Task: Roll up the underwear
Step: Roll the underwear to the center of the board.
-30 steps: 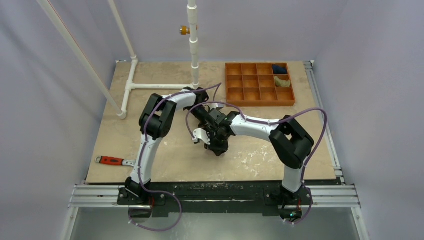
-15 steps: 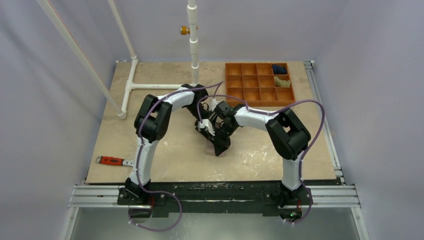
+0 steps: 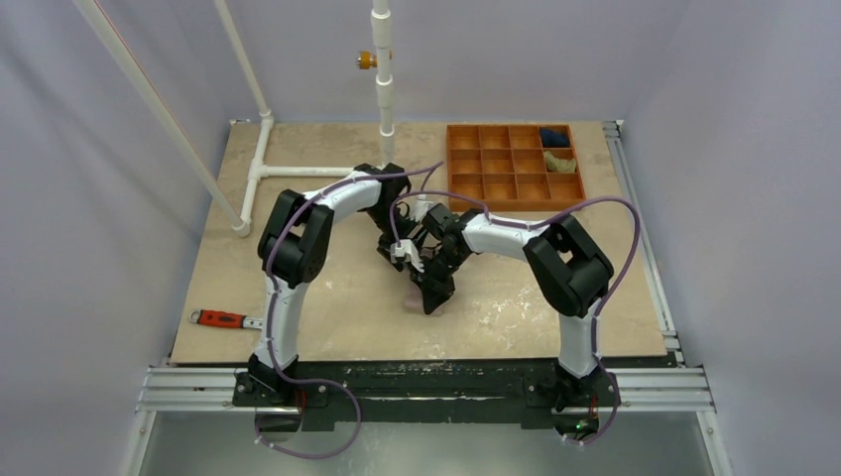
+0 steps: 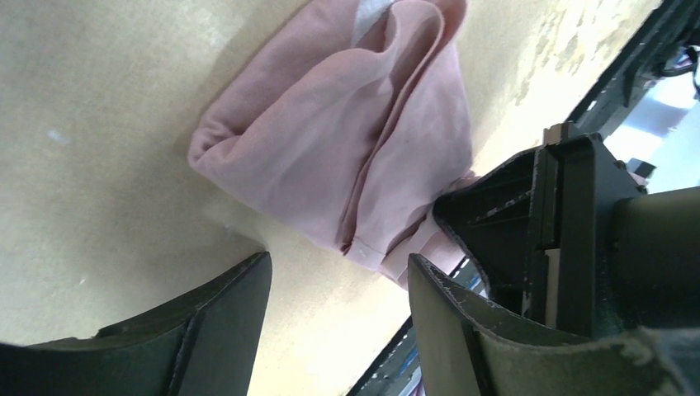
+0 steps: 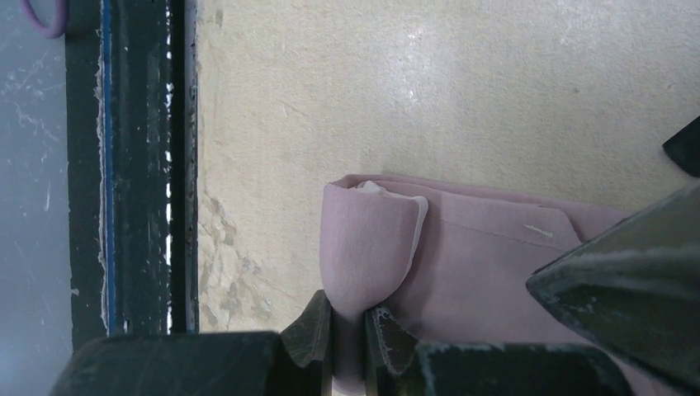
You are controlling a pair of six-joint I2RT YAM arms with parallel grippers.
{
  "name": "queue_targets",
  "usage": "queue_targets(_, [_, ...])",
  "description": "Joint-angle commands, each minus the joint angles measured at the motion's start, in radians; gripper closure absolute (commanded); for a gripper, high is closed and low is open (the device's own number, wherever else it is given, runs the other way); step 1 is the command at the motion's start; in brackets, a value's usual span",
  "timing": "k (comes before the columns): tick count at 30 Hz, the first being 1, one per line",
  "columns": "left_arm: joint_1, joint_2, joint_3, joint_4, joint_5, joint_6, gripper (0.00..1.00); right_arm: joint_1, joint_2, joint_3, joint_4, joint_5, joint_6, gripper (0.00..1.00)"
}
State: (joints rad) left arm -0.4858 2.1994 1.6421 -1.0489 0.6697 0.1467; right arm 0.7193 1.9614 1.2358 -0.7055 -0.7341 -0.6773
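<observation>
While the right gripper (image 5: 348, 323) pinches an upturned fold of the soft dusty-pink cloth underwear (image 5: 470, 256) between closed fingers, the left gripper (image 4: 338, 266) hangs empty with its jaws spread, just short of the bundle. The garment lies bunched on the beige table (image 5: 495, 82). A cream-white panel (image 5: 373, 188) peeks out at the fold's far end.

So the underwear (image 4: 347, 140) is a pale pink bundle, folded over in long creases, white peeking out one end, lying on the counter (image 4: 99, 124).
</observation>
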Motion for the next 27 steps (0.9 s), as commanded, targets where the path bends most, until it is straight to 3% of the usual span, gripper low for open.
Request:
queue_targets(1, [0.055, -0.065, -0.036, 0.008, -0.154, 0.07, 0.37, -0.012, 0.087, -0.043, -0.089, 0.096, 0.022, 1.0])
queue_targets(14, [0.227, -0.127, -0.067, 0.041, -0.227, 0.048, 0.37, -0.026, 0.101, -0.034, -0.091, 0.097, 0.026, 1.0])
queue_targets(18, [0.269, -0.162, -0.099, 0.053, -0.16, 0.039, 0.37, -0.049, 0.126, -0.008, -0.113, 0.071, 0.018, 1.0])
queue_targets(27, [0.28, -0.565, -0.415, 0.282, -0.172, 0.075, 0.37, -0.136, 0.248, 0.137, -0.302, -0.019, -0.13, 1.0])
